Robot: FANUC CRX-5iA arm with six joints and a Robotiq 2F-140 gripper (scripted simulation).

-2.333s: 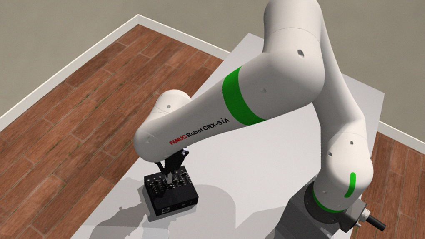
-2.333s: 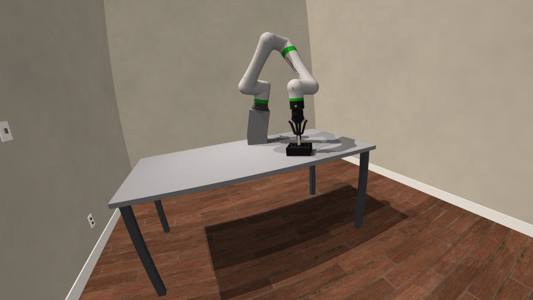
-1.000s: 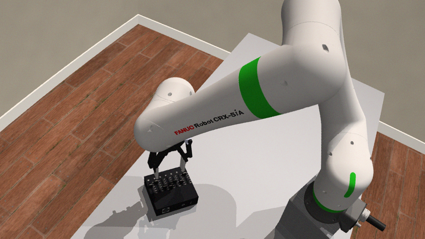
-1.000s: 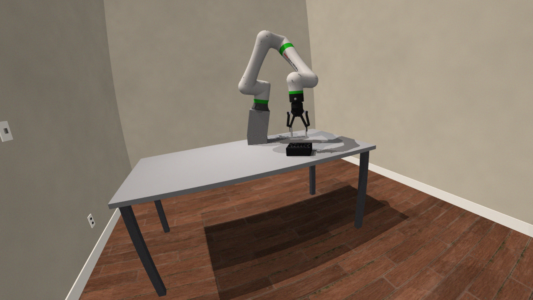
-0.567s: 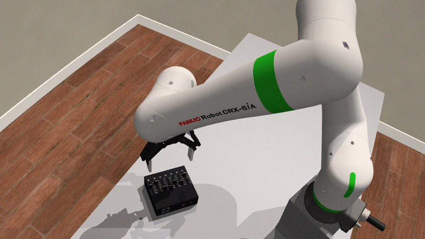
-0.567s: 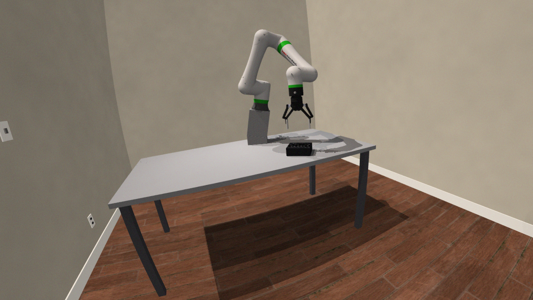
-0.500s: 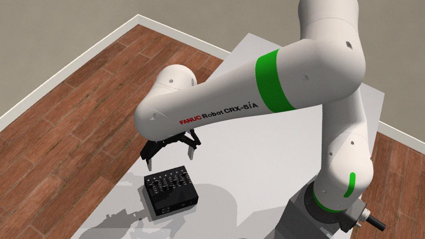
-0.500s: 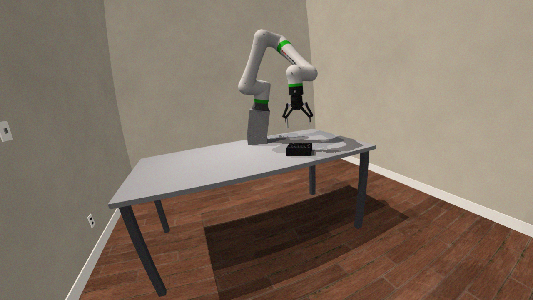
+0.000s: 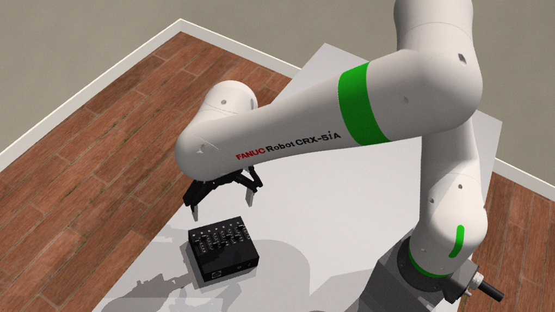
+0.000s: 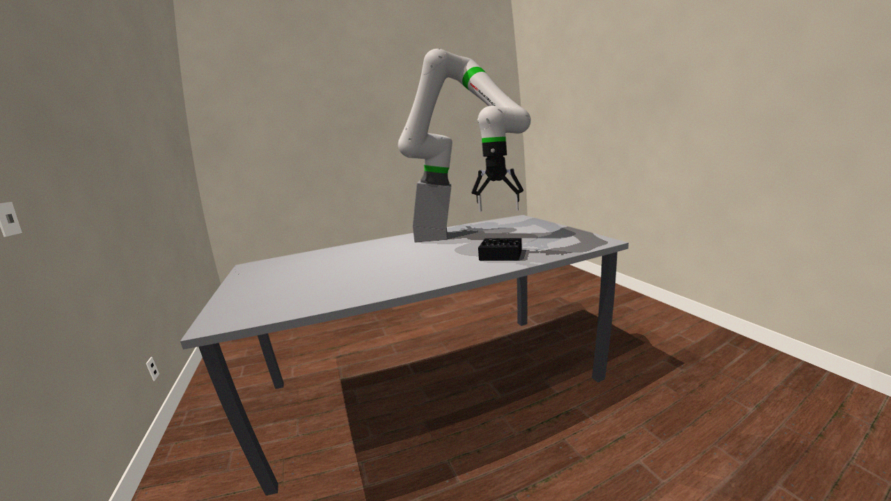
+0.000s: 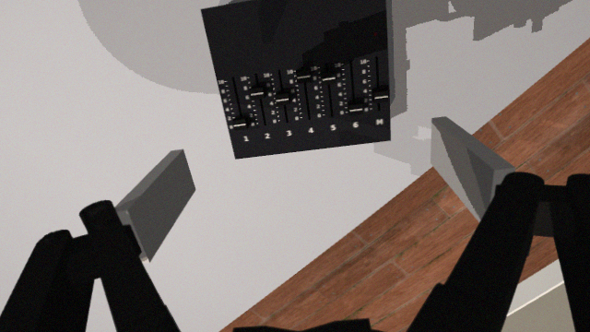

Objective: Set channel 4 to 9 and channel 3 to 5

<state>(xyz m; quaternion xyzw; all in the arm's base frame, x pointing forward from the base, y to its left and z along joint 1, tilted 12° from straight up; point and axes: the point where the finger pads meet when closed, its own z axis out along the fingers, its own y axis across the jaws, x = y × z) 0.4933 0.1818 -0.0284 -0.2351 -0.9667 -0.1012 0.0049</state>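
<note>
The black lighting desk (image 9: 222, 249) stands flat on the white table, seen also in the exterior view (image 10: 500, 249) and the wrist view (image 11: 304, 83). My gripper (image 9: 222, 208) hangs well above it, open wide and empty, touching nothing; it also shows from the side (image 10: 498, 207) and in the wrist view (image 11: 306, 140). In the wrist view the cap of fader 4 (image 11: 303, 76) sits near the 9 mark. The cap of fader 3 (image 11: 282, 99) sits about mid scale, near 5. Fader 1 (image 11: 240, 124) and fader 6 (image 11: 355, 110) are near the bottom.
The arm's grey pedestal (image 9: 402, 292) stands on the table to the right of the desk. The desk lies close to the table's edge (image 11: 369, 203), with the wooden floor (image 11: 415, 240) below. The forearm (image 9: 304, 124) passes over the desk.
</note>
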